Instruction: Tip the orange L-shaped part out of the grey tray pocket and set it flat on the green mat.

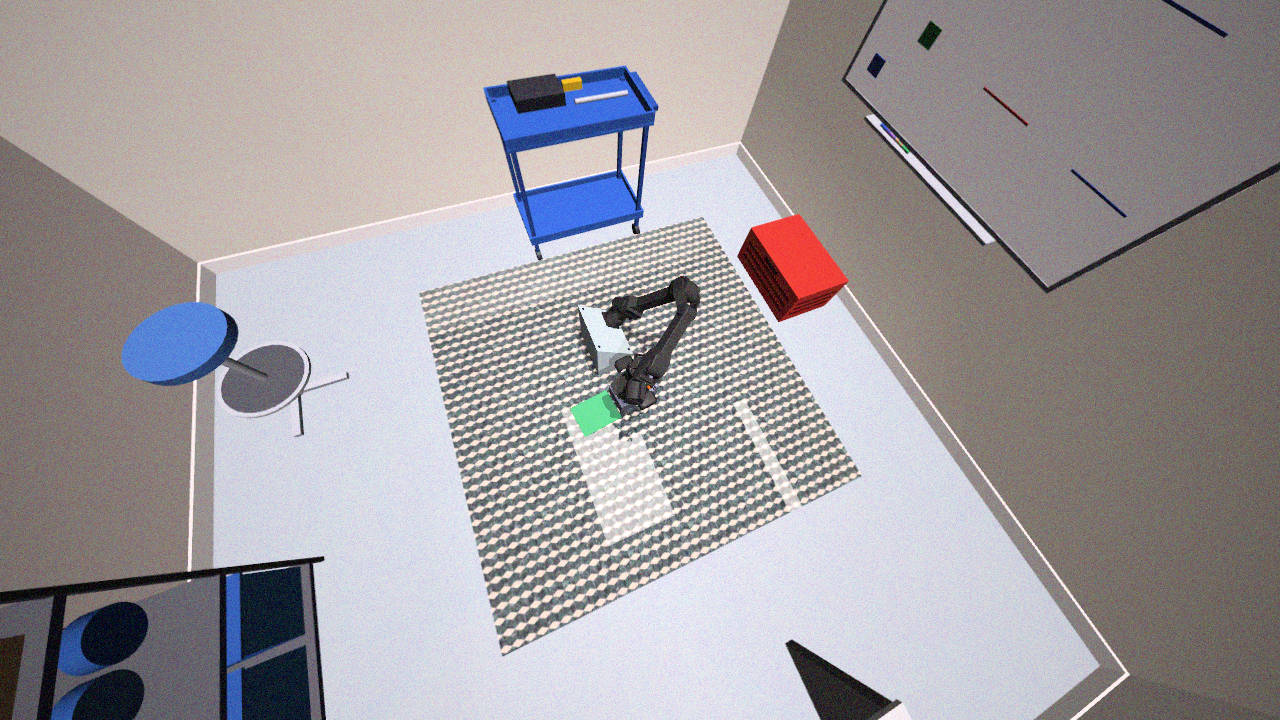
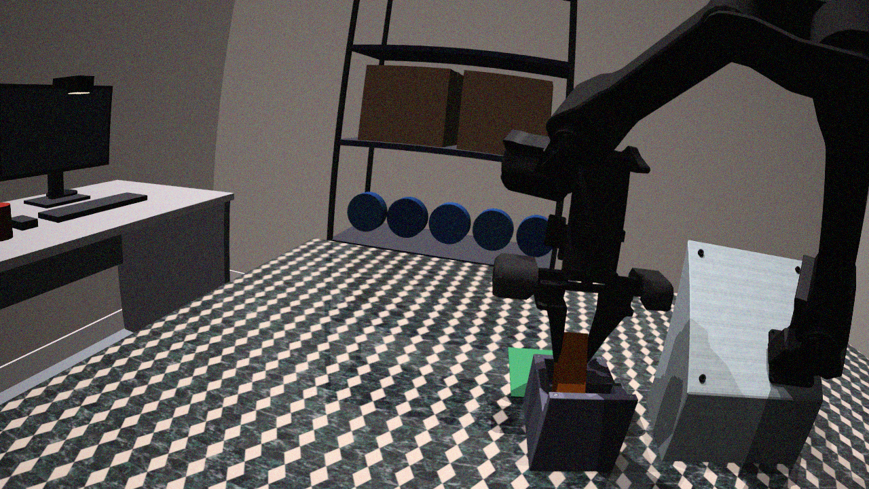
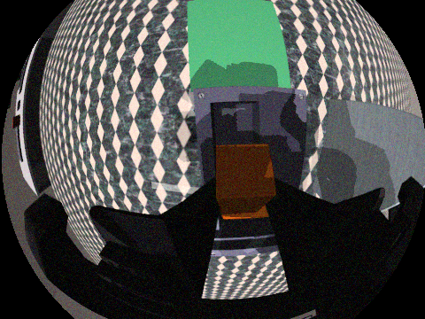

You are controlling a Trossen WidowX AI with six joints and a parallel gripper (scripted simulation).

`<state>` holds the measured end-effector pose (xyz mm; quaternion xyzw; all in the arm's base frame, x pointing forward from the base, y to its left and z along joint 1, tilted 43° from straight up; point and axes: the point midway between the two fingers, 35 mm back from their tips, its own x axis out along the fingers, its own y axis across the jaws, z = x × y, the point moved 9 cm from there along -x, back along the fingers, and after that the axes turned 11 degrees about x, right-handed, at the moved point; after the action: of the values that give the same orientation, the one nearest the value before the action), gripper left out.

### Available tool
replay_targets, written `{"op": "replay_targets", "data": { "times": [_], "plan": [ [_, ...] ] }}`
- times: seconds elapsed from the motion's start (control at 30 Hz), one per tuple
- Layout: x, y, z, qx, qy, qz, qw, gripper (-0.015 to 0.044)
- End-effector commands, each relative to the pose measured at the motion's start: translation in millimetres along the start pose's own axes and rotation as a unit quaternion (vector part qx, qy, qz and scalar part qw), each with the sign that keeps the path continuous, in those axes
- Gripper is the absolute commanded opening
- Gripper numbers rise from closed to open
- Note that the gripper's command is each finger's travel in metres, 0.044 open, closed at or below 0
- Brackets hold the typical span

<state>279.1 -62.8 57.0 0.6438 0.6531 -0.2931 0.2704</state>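
Note:
The orange part (image 2: 571, 378) (image 3: 243, 166) rises steeply out of the grey tray (image 2: 580, 435) (image 3: 203, 108), with its raised end above the rim. My gripper (image 2: 572, 357) (image 3: 241, 182) is shut on that raised end, one finger on each side. The part's lower end is hidden in the exterior view by the tray's front wall, so I cannot tell whether it touches the pocket. The wrist view shows open pocket beyond the part. The green mat (image 1: 592, 415) (image 2: 520, 367) (image 3: 235, 37) lies flat beyond the tray, with no part on it.
A pale metal block with a sloped face (image 1: 605, 336) (image 2: 738, 316) (image 3: 390, 137) stands beside the tray, close to the arm. The arm's base is mounted at this block. A blue cart (image 1: 577, 125) and a red crate (image 1: 799, 255) stand farther off.

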Motion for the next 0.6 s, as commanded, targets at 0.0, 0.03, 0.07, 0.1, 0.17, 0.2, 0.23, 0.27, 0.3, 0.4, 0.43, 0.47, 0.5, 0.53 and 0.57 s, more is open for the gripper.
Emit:
{"op": "replay_targets", "data": {
  "times": [0.0, 0.03, 0.07, 0.1, 0.17, 0.2, 0.23, 0.27, 0.3, 0.4, 0.43, 0.47, 0.5, 0.53, 0.57],
  "plan": [
    [-7, 1, 0, -0.003, -0.001, 0.002, 1.0, 0.0],
    [-9, 1, 0, -0.002, -0.001, 0.002, 1.0, 0.0],
    [-10, 1, 0, -0.002, -0.001, 0.002, 1.0, 0.0],
    [-12, 1, 0, -0.002, -0.001, 0.002, 1.0, 0.0],
    [-15, 1, 0, -0.002, -0.001, 0.002, 1.0, 0.0],
    [-16, 1, 0, -0.002, -0.001, 0.002, 1.0, 0.0],
    [-18, 1, 0, -0.002, -0.001, 0.002, 1.0, 0.0],
    [-20, 1, 0, -0.002, -0.001, 0.002, 1.0, 0.0],
    [-21, 1, 0, -0.002, -0.001, 0.002, 1.0, 0.0],
    [-26, 1, 0, -0.002, -0.001, 0.002, 1.0, 0.0],
    [-27, 1, 0, -0.002, -0.001, 0.002, 1.0, 0.0],
    [-29, 1, 0, -0.002, -0.001, 0.002, 1.0, 0.0],
    [-31, 1, 0, -0.002, -0.001, 0.002, 1.0, 0.0],
    [-32, 1, 0, -0.002, -0.001, 0.002, 1.0, 0.0],
    [-34, 1, 0, -0.002, -0.001, 0.002, 1.0, 0.0]
  ]
}}
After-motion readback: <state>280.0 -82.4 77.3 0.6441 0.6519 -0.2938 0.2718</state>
